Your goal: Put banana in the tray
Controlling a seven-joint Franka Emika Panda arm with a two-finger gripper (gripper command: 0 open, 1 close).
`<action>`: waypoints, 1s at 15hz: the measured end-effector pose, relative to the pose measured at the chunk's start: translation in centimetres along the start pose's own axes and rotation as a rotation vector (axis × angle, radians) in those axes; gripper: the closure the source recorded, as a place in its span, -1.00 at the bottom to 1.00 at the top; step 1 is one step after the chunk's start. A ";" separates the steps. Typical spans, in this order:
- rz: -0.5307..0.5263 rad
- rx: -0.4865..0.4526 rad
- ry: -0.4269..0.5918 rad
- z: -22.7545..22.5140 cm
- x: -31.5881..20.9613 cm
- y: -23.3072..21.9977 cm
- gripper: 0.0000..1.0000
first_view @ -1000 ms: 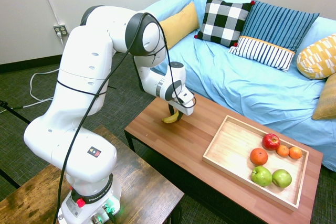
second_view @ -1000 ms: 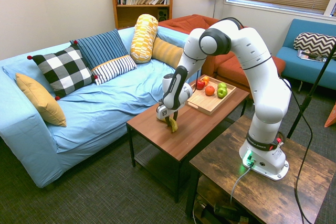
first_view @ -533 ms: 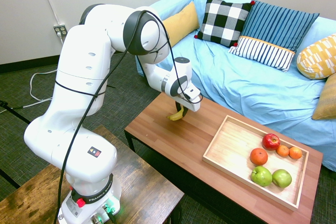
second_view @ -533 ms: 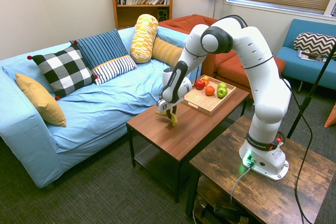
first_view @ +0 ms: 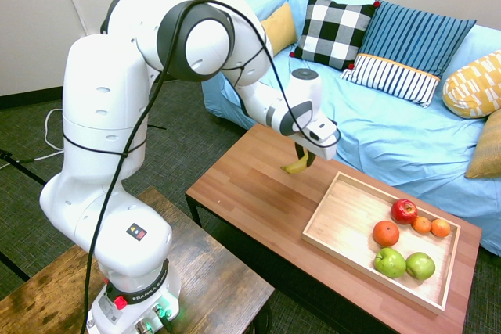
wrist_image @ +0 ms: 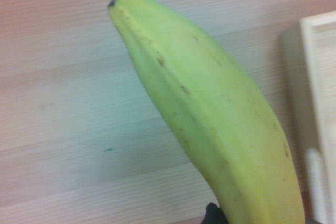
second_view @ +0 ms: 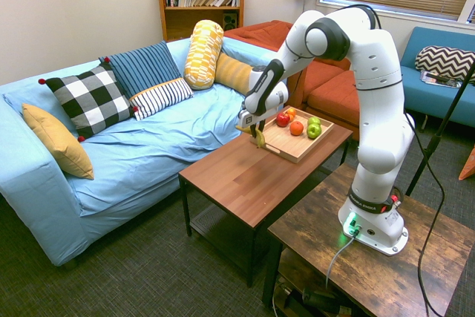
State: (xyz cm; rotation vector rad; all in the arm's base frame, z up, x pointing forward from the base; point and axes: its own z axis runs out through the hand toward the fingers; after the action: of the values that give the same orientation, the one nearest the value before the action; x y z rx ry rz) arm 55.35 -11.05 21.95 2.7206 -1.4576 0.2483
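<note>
Above the brown wooden table (first_view: 258,193), close to the near corner of the tray (first_view: 344,224), the gripper (first_view: 304,159) points straight down with its fingers clamped on the banana (first_view: 295,167). The banana hangs clear of the tabletop, its free end curving away from the tray; in the second exterior view the banana (second_view: 258,139) shows just at the tray (second_view: 286,150) edge nearest the camera. The wrist view is filled by the banana (wrist_image: 210,124), yellow-green with a dark tip and small brown flecks, over the reddish wood grain, with a pale strip of the tray's rim (wrist_image: 317,93) at one side.

Inside the tray, at its far end from the gripper, lie a red apple (first_view: 404,210), an orange (first_view: 385,233), two smaller oranges (first_view: 430,226) and two green apples (first_view: 404,263); the end nearest the banana is bare wood.

Behind the table stands a sofa (first_view: 376,131) under a light blue cover, with a black-and-white checked cushion (first_view: 335,29) and a blue striped one (first_view: 411,41). Print can be seen on the arm's base ring (first_view: 137,296), but I cannot make it out reliably.
</note>
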 end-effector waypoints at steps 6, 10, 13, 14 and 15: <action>0.142 -0.027 0.018 1.8 7.1 7.8 1.00; 0.202 -0.060 0.014 6.1 9.6 10.7 1.00; 0.228 -0.082 -0.003 9.2 10.9 12.5 1.00; 0.231 -0.088 -0.011 10.2 11.0 12.8 1.00; 0.232 -0.093 -0.020 11.2 11.0 12.9 1.00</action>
State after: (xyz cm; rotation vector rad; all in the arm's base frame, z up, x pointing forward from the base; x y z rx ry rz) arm 51.98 -28.55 12.24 2.4888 -1.7436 0.1575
